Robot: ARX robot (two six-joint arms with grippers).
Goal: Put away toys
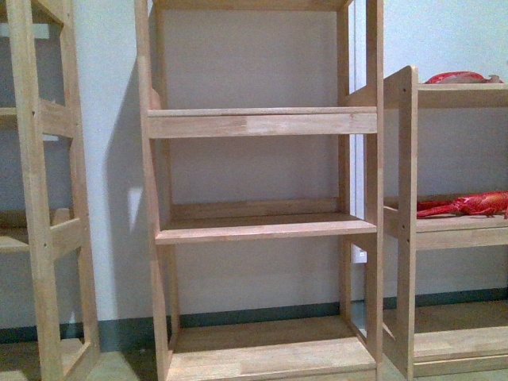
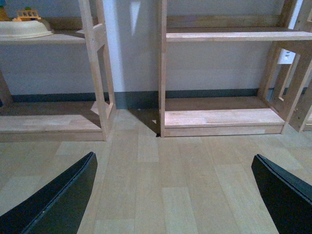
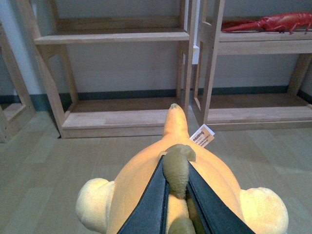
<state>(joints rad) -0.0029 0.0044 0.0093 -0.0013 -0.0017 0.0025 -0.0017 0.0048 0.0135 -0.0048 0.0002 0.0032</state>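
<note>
wall (image 1: pixel 246 71): pale, plain, dark green skirting (image 1: pixel 262 315) at its foot | furniture: left shelf unit (image 1: pixel 36 159), middle shelf unit (image 1: pixel 262 123), right shelf unit (image 1: pixel 409 198), open light wood, side by side | floor (image 2: pixel 161 185): pale wood-look planks | light: soft, shelf shadows on wall

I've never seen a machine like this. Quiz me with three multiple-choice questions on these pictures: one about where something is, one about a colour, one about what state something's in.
1. Where does the red lobster lie?
A) on a chair
B) on a shelf of the right-hand rack
C) in a box

2. What is the main colour of the plush toy?
A) blue
B) pink
C) orange-yellow

3. How is the left tool?
A) open, holding nothing
B) shut on a ball
C) shut on a book

Answers:
1 B: the front view shows it on that rack's shelf.
2 C: the right tool grips its orange-yellow body.
3 A: its fingers stand wide apart with nothing between them.
</note>
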